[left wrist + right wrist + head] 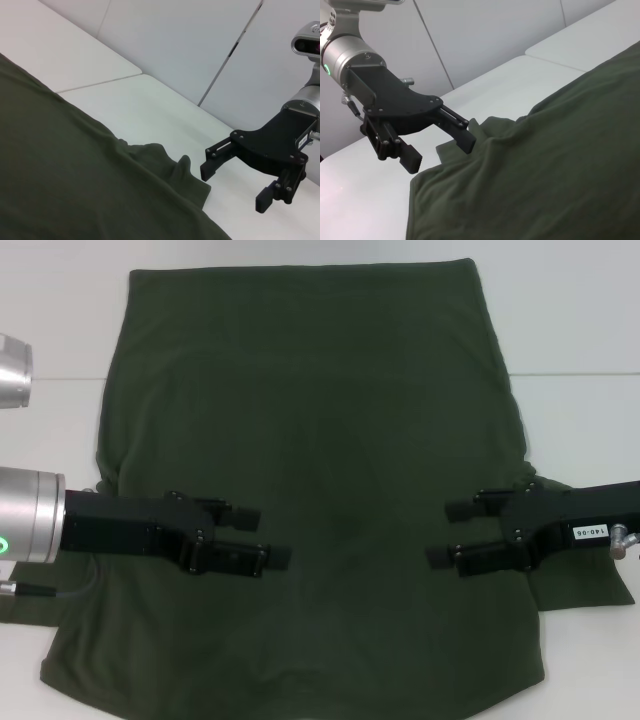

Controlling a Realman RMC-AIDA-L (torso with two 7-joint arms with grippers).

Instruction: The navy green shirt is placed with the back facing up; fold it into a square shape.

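Head view: the navy green shirt point(320, 490) lies spread on the white table point(580, 330), its sides already turned in so the far part is narrower than the near hem. The left gripper point(262, 534) hovers over the shirt's left half and the right gripper point(448, 531) over its right half, both pointing inward, fingers parted and holding nothing.

Left wrist view: the right gripper point(232, 187) hangs well above the table beside a rumpled sleeve edge point(182, 172), jaws apart.

Right wrist view: the left gripper point(442, 154) stands spread over the bunched sleeve on the opposite side.

The likely risk: uneven pinches would drag the soft cloth and skew the fold. No containers are in sight.
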